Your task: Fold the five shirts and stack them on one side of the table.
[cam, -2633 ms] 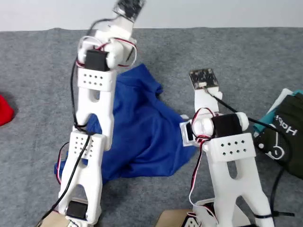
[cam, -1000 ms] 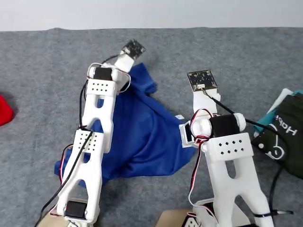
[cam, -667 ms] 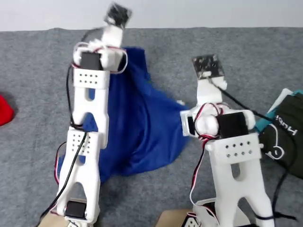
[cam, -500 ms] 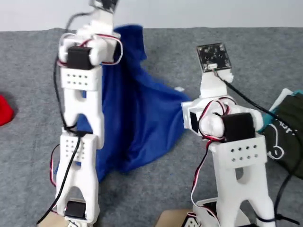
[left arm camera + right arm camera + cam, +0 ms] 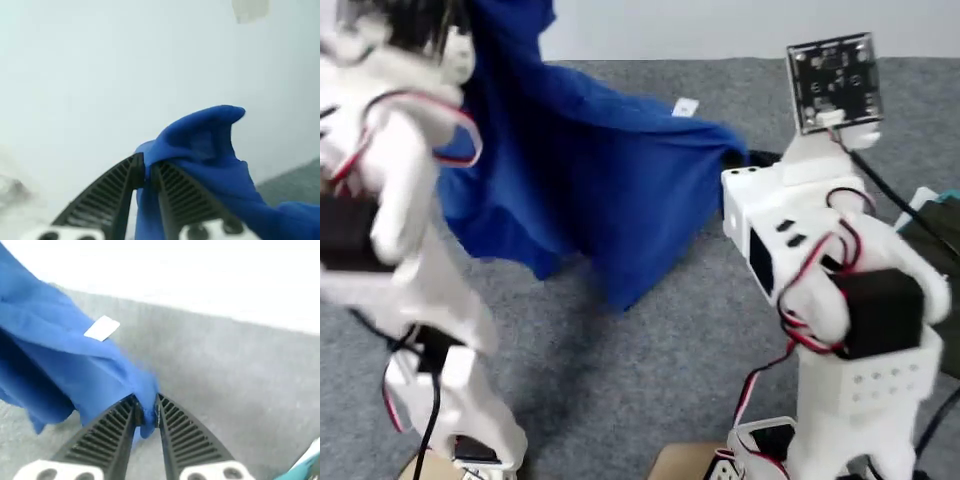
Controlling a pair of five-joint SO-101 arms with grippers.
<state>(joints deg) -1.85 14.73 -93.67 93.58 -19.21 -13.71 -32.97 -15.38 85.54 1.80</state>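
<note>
- The left gripper (image 5: 145,169) is raised high, its jaws clamped on one edge of the soft blue fabric shirt (image 5: 590,190).
- The shirt hangs between both grippers over the grey felt table (image 5: 650,400). It would go best to draw the held points apart evenly, then lay it flat before folding.
- The right gripper (image 5: 145,412) pinches the other edge.
- Count: one blue shirt and two arms. At the right edge lies a dark folded garment (image 5: 942,225).

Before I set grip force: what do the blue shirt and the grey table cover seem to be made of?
The blue shirt looks like thin, matte knit fabric, perhaps cotton jersey: it hangs in limp folds. The table cover looks like grey felt or low-pile carpet, matte: its surface is fuzzy and mottled.
</note>
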